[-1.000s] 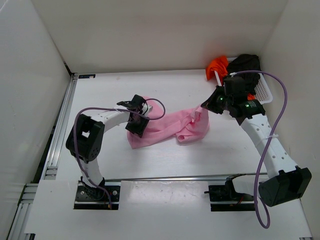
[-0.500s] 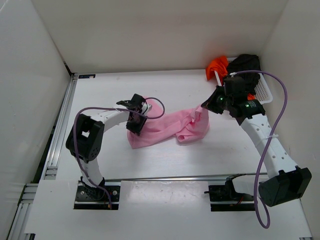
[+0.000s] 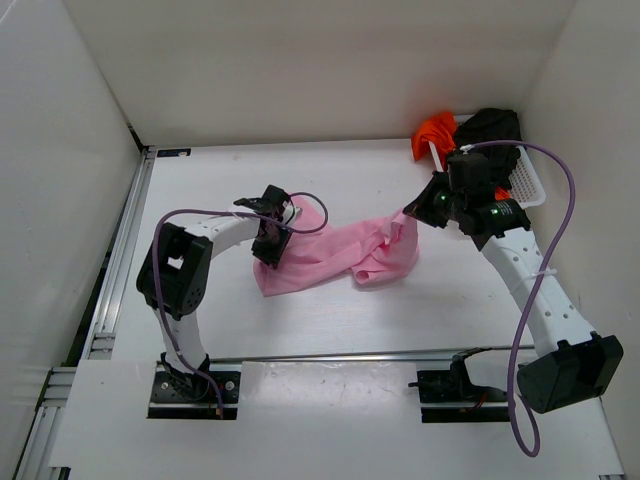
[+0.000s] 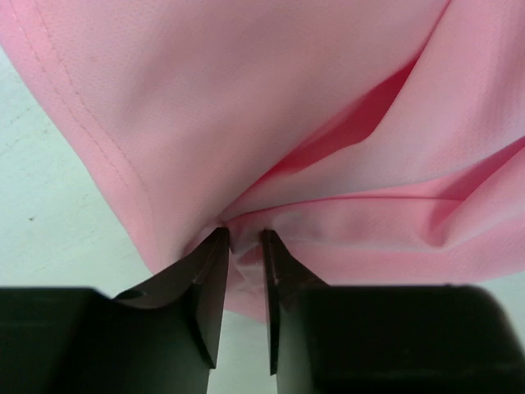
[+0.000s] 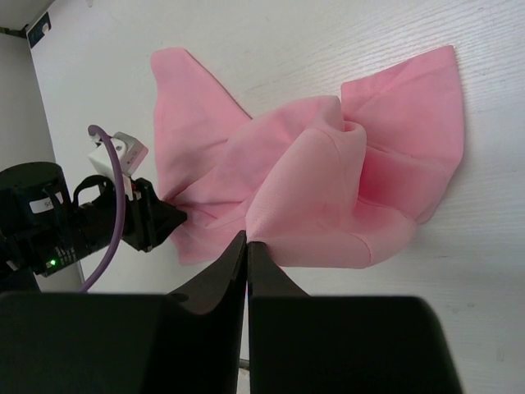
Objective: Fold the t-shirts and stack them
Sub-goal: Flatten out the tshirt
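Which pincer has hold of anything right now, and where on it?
Both pincers are on the pink t-shirt: the right pincer pinches a raised fold at its right end; the left pincer is closing around a bunched fold at its left end.

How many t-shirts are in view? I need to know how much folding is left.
3. The pink shirt lies crumpled mid-table between both arms. The orange shirt and the black shirt sit bunched at the white basket in the far right corner; more could be hidden there.
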